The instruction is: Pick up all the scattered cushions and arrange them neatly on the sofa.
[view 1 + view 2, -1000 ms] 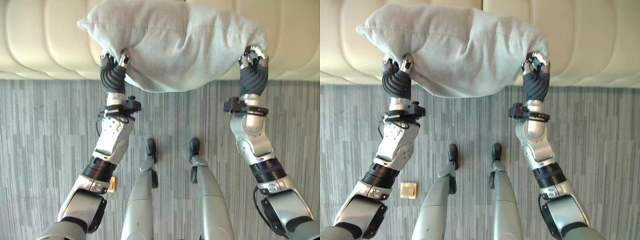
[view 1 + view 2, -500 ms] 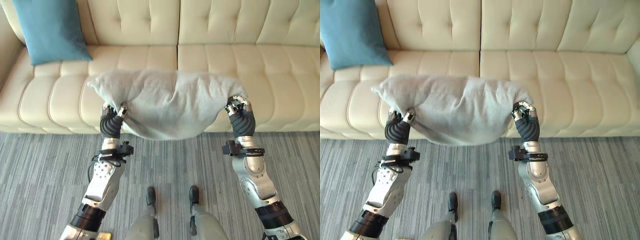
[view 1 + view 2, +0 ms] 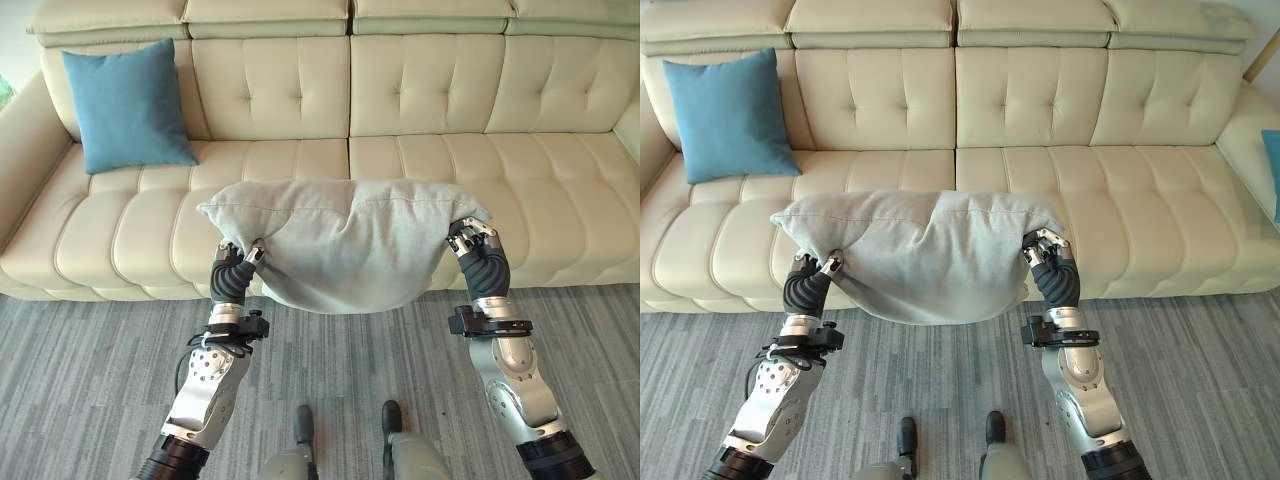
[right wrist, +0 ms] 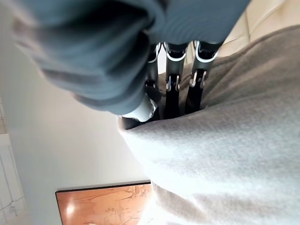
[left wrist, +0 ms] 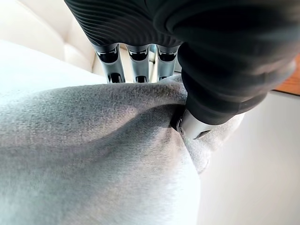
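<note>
A large grey cushion (image 3: 345, 240) hangs in the air in front of the cream sofa (image 3: 430, 110), level with the seat's front edge. My left hand (image 3: 232, 272) pinches its left lower edge and my right hand (image 3: 477, 252) pinches its right edge. In the left wrist view the thumb (image 5: 197, 124) presses into the grey cloth (image 5: 93, 154) against the fingers. In the right wrist view the fingers (image 4: 174, 79) fold over the cushion's edge (image 4: 225, 150). A blue cushion (image 3: 128, 103) leans upright against the sofa's back at the left end.
The sofa's middle and right seats (image 3: 1120, 190) are bare. The edge of another blue cushion (image 3: 1272, 170) shows at the sofa's far right arm. Grey striped carpet (image 3: 80, 380) lies in front of the sofa.
The camera has tilted up, so the sofa's back and the blue cushion have come into view. Both hands still hold the grey cushion in front of the seat edge.
</note>
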